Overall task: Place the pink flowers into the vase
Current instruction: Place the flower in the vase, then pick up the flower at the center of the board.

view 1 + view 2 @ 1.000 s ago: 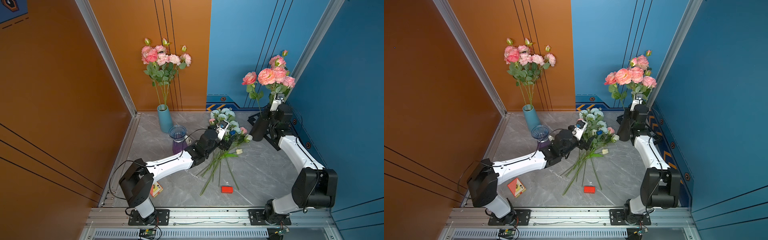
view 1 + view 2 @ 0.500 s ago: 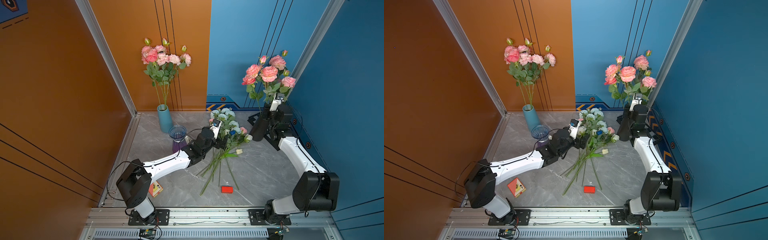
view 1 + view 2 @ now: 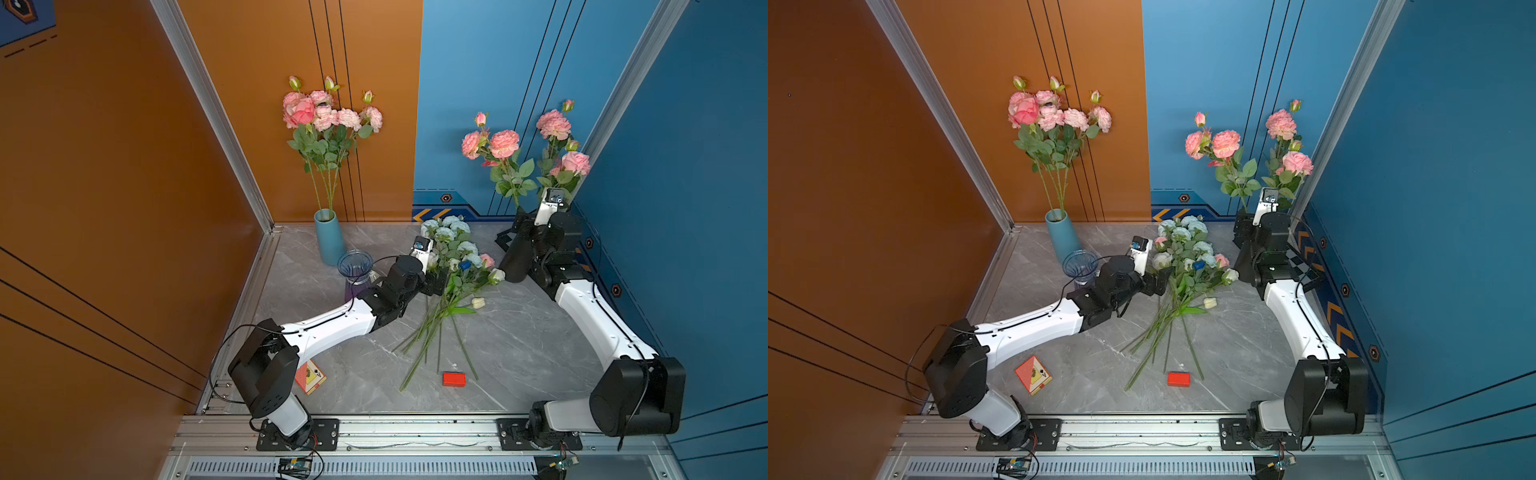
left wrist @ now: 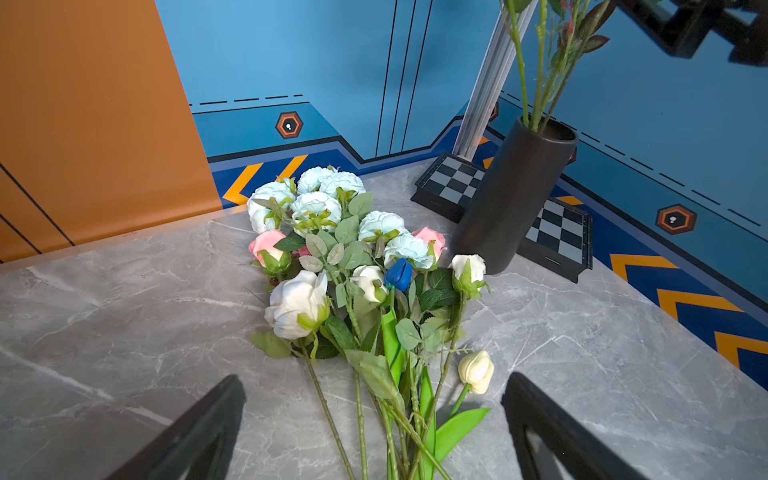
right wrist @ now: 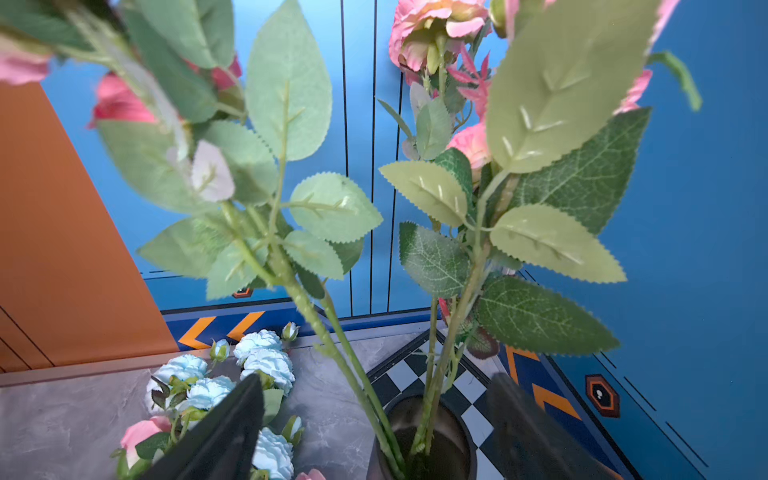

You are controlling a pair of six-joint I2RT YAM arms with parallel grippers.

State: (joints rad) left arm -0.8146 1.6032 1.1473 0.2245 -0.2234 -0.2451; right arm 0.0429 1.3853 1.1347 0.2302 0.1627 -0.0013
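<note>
Pink flowers (image 4: 268, 249) left in the heap beside black vase (image 4: 511, 199).
Light, springy, top-heavy; take mid-stem. Left gripper (image 4: 374, 432) jaws wide, empty; right gripper (image 5: 374, 432) jaws apart, gripping nothing.

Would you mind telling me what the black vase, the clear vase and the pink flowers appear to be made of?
Black vase: probably matte ceramic or coated metal, going by its dull, even surface without glare.
Clear vase: glass or clear plastic with a purple-tinted base; the floor shows through it.
Pink flowers: artificial, likely fabric petals and leaves on plastic stems; the leaves show printed veins and uniform serrated edges.
</note>
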